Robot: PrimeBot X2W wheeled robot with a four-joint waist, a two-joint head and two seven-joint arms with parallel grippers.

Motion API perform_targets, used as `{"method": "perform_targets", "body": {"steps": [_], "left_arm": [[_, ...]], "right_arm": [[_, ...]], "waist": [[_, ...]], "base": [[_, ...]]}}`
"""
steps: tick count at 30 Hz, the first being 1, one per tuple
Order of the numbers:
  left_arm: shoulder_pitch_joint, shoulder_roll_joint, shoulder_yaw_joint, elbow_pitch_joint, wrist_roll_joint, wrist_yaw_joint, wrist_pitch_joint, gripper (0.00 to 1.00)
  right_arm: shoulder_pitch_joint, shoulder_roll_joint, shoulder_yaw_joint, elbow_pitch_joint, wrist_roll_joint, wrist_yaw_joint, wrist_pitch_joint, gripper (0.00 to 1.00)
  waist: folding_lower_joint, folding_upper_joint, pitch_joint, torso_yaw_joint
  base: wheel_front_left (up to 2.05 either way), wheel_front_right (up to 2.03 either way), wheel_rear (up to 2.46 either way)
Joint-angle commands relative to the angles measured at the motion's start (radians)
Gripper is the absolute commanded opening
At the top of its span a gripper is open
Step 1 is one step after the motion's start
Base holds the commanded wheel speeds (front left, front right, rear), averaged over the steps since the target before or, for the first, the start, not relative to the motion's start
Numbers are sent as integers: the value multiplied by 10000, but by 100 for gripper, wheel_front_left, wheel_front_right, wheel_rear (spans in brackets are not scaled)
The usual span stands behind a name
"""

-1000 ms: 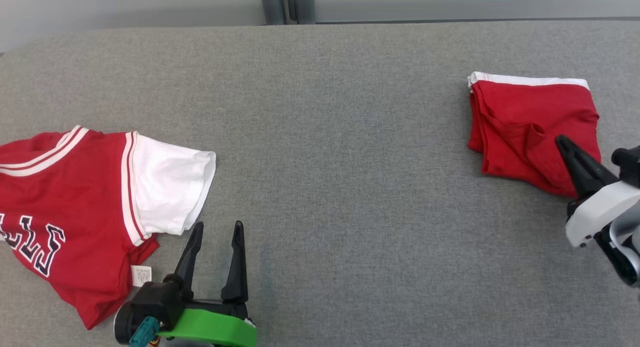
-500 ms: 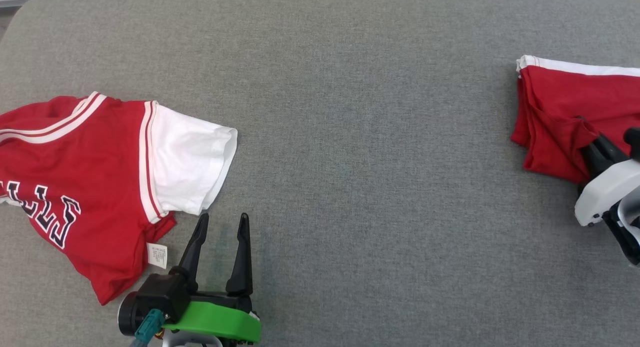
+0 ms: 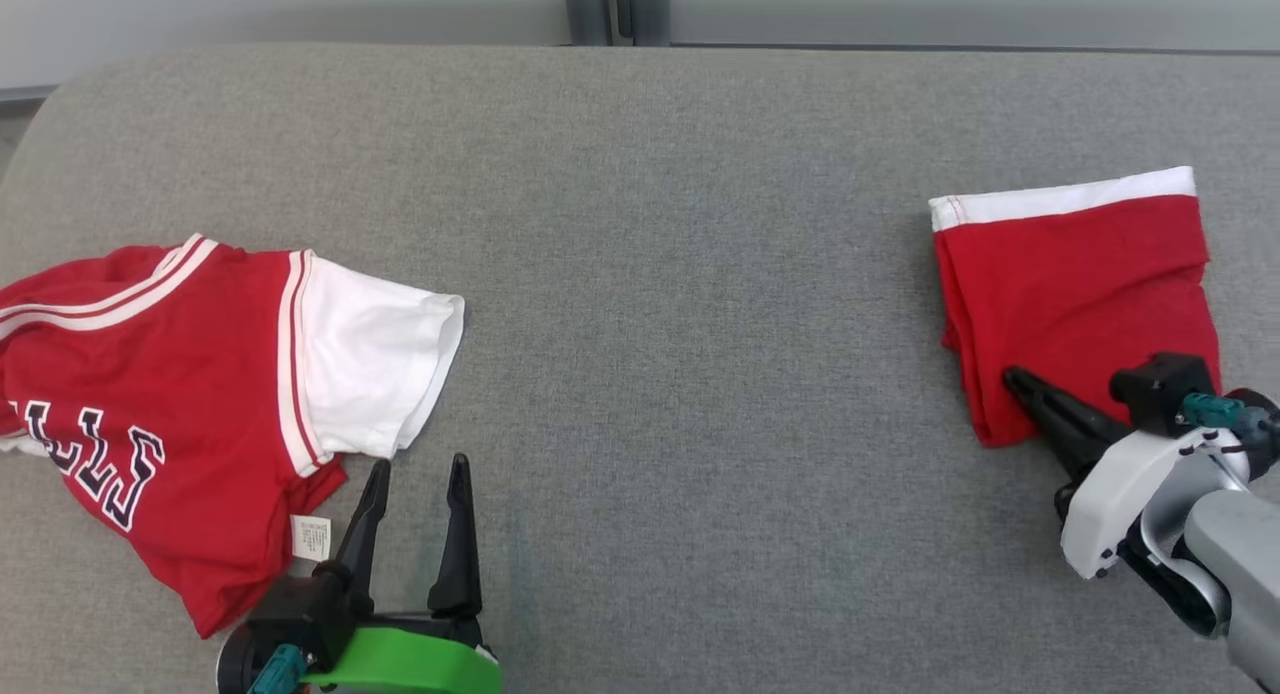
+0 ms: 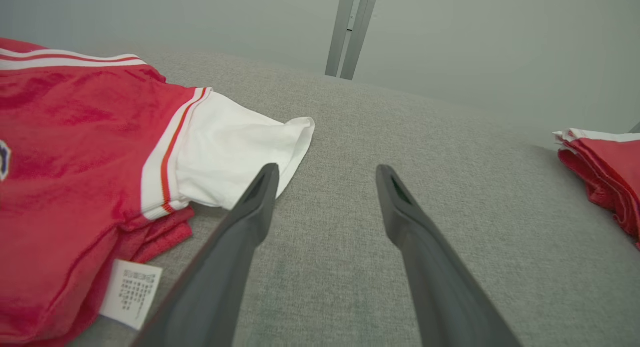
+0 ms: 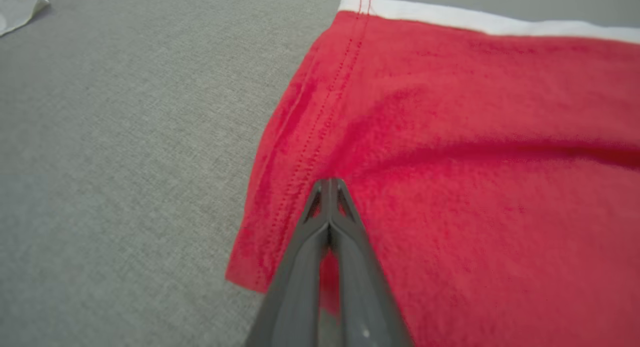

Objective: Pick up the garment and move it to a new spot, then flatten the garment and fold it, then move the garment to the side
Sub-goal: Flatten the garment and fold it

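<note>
A folded red garment (image 3: 1075, 294) with a white band along its far edge lies flat at the right of the grey padded surface (image 3: 700, 324). My right gripper (image 3: 1012, 377) is shut, and its tips rest on the cloth near the near-left corner. The right wrist view has those joined tips (image 5: 328, 181) lying on top of the red garment (image 5: 475, 137) beside a stitched hem, with nothing between them. My left gripper (image 3: 418, 464) stands open over bare surface. In the left wrist view its fingers (image 4: 325, 169) frame empty grey fabric, and the folded garment (image 4: 610, 172) sits far right.
A red jersey (image 3: 150, 374) with a white sleeve, dark lettering and a small label is spread at the left, just beside my left gripper; it appears as the jersey (image 4: 75, 137) in the left wrist view. A pale wall and metal post (image 3: 600, 4) stand behind the surface.
The head camera has shifted. The folded garment, rumpled before, now lies smooth and squared. My right gripper's tips have gone from its right part to its near-left corner. My left gripper stays open.
</note>
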Motion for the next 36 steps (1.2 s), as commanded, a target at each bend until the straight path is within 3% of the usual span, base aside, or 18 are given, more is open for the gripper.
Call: {"method": "perform_targets", "body": {"steps": [1,8,12,13,15,16,22,26,30,36], "left_arm": [[231,30,89,36,-151,-23,-3,100],[893,33,506,-14,-118,-61,-3,100],[1255,31,770,-93,-144,-101,-3,100],[1353,33,846,-114,-137,-125,-3,100],[1488,31,992,-170,-86,-168,-3,100],[1529,28,1089,-186,-45,-193,-3,100],[1900,33,1516,-93,232,-483,-3,100],[2048,30,1742,-9,400,-717,-3,100],[1972,31,1814,3,495,-812,-3,100],[1781,31,1721,2,529,-877,-3,100]], "right_arm": [[191,78,183,-61,79,2,-25,0],[768,390,44,-325,-121,2,-27,0],[1438,475,-1093,-602,-450,2,-27,0],[1684,558,-1530,-701,-580,2,-27,10],[2213,686,-2579,-911,-1080,2,-27,84],[2528,876,-3288,-1070,-1312,2,-27,100],[4479,2227,-6371,-1987,-3016,2,-27,100],[5460,3202,-7608,-2424,-3933,1,-27,100],[5904,3832,-7980,-2558,-4351,2,-27,100],[5852,4019,-8119,-2435,-4352,2,-27,100]], "waist": [[0,0,-658,-409],[0,0,-1722,-854],[0,0,-2250,-972],[0,0,-2363,-994],[0,0,-2484,-1028],[0,0,-2519,-1044],[0,0,-2766,-1111],[0,0,-2840,-1222],[0,0,-2792,-1282],[0,0,-2682,-1312]], "base": [[0,0,0],[0,0,0],[0,0,0],[0,0,0],[0,0,0],[0,0,0],[0,0,0],[0,0,0],[0,0,0],[0,0,0]]}}
